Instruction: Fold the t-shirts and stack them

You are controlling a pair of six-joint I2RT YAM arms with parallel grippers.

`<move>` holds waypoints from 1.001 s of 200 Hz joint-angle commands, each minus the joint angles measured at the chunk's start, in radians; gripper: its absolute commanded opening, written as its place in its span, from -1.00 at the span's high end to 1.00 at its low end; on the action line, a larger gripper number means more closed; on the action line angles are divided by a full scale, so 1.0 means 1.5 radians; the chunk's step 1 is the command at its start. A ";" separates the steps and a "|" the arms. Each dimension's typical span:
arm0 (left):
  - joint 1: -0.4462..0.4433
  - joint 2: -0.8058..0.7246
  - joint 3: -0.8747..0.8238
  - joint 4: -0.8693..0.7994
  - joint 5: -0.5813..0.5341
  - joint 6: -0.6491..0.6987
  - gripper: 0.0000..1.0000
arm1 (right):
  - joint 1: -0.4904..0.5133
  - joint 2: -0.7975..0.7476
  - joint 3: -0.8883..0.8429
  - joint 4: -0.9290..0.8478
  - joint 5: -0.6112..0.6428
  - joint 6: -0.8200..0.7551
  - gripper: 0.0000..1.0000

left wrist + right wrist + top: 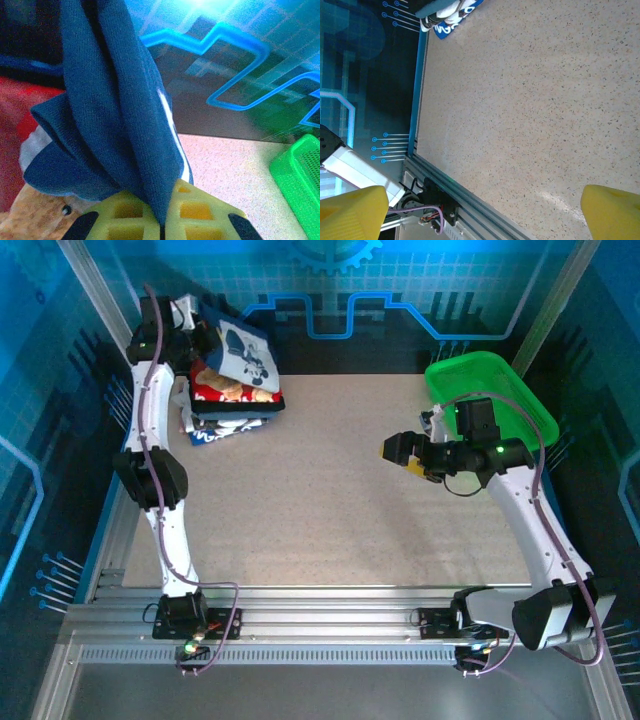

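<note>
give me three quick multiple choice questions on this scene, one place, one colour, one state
1. Where is the shirt stack? A far left corner B table centre C near right corner
2. The basket is: A red B green C white
3. The left jaws are: A open, empty B shut on the navy shirt C shut on a towel
1 A, top view shows it far left; 2 B, its mesh is green; 3 B, navy cloth is pinched between the yellow fingers.
</note>
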 commanded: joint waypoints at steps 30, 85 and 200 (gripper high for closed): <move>0.070 -0.015 -0.138 0.046 0.019 -0.033 0.10 | 0.001 0.005 0.043 -0.045 -0.020 -0.018 -1.00; 0.162 -0.092 -0.185 0.074 0.002 -0.123 -0.98 | -0.001 0.007 0.051 -0.060 -0.019 -0.035 -0.99; 0.087 -0.737 -0.968 0.345 -0.136 -0.127 -0.98 | -0.121 -0.141 -0.225 0.197 0.413 -0.160 -0.99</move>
